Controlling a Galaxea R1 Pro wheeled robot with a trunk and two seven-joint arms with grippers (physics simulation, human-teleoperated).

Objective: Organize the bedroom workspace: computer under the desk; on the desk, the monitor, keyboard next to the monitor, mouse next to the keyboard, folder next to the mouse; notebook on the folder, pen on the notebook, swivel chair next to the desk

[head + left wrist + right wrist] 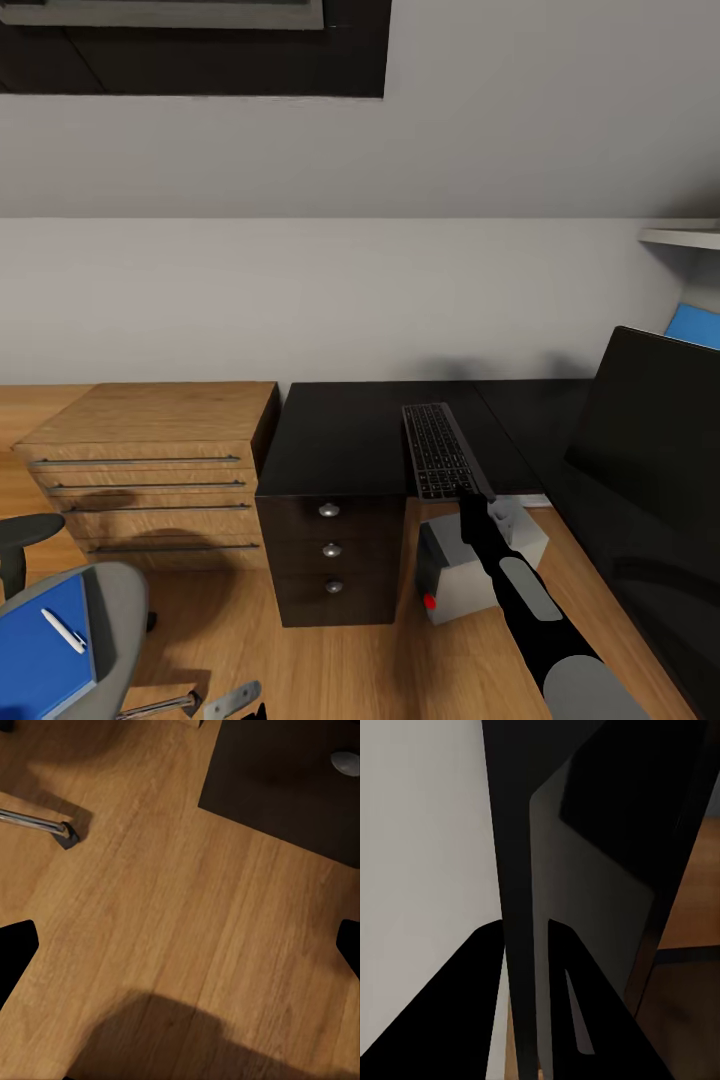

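The silver-grey keyboard lies lengthwise on the glossy black desk, its near end at the front edge. My right gripper is shut on that near end. In the right wrist view the keyboard shows edge-on between the two black fingers. The grey computer with its red dot stands under the desk. The black monitor fills the right side. At the lower left the blue folder lies on the swivel chair, with the white pen on it. My left gripper hangs open over the wood floor. Mouse and notebook are out of view.
A light-wood drawer chest stands left of the desk's black drawer unit. A chrome chair leg crosses the floor near my left gripper. A blue wall panel shows behind the monitor. A white shelf juts out above.
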